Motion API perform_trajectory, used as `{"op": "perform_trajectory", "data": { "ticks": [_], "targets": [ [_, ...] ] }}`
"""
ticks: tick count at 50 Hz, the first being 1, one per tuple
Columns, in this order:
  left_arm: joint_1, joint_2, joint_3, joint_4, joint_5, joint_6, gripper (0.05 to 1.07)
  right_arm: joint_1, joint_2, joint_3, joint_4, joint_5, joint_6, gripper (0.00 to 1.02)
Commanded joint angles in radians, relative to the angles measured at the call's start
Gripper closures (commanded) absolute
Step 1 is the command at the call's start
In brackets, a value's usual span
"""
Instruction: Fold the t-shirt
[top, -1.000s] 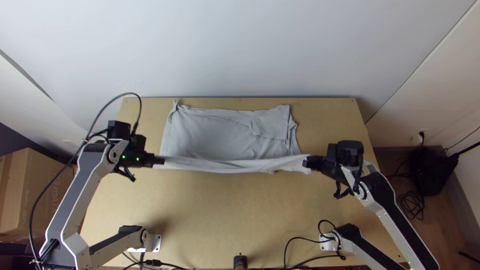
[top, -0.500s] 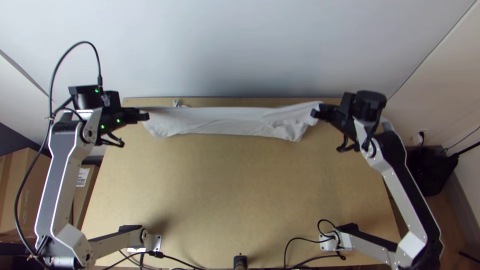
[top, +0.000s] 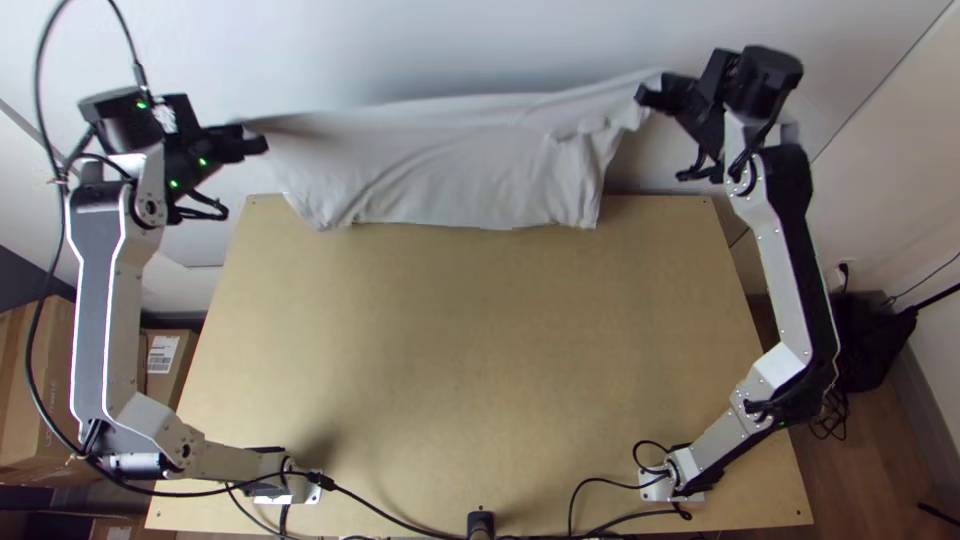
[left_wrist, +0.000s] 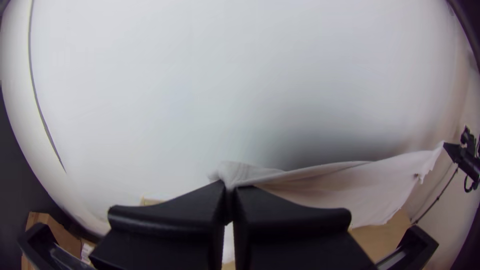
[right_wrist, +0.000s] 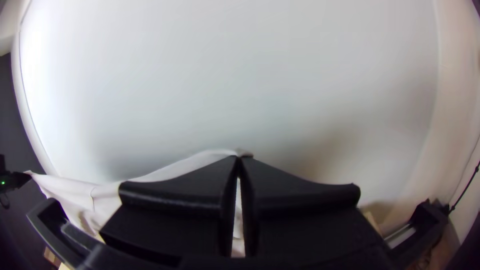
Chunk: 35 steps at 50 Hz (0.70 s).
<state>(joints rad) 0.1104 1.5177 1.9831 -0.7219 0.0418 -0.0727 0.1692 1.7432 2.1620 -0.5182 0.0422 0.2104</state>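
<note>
T-shirt (top: 450, 165), one, pale, at the far edge of my wooden table (top: 480, 330), one top corner clamped in my left gripper (top: 263, 143), the other clamped in my right gripper (top: 643, 97), cloth stretched between, lower part drooping, some creases.

The shirt (top: 450, 165) hides part of the far edge of the table (top: 480, 350). Its pinched bits are hidden between the fingers of the left gripper (top: 262, 146) and right gripper (top: 643, 97); which parts they are cannot be told. Both grippers are blurred in the top view, whose edges cut off a cable (top: 38, 100) and a box (top: 38, 400) at left.
</note>
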Motion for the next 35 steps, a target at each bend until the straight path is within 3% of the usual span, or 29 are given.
{"op": "perform_trajectory", "data": {
  "ticks": [1,14,35],
  "targets": [
    [0.054,-0.007,0.099,0.05,-0.034,-0.068,1.05,-0.02,-0.03,0.098,0.08,0.076,-0.016,0.99],
    [0.106,-0.157,0.099,0.113,-0.036,-0.098,1.05,0.046,-0.234,0.073,0.152,0.087,-0.052,0.99],
    [0.133,-0.573,-0.035,0.127,-0.036,-0.085,1.05,0.128,-0.81,-0.258,0.149,0.081,-0.069,0.99]
  ]
}}
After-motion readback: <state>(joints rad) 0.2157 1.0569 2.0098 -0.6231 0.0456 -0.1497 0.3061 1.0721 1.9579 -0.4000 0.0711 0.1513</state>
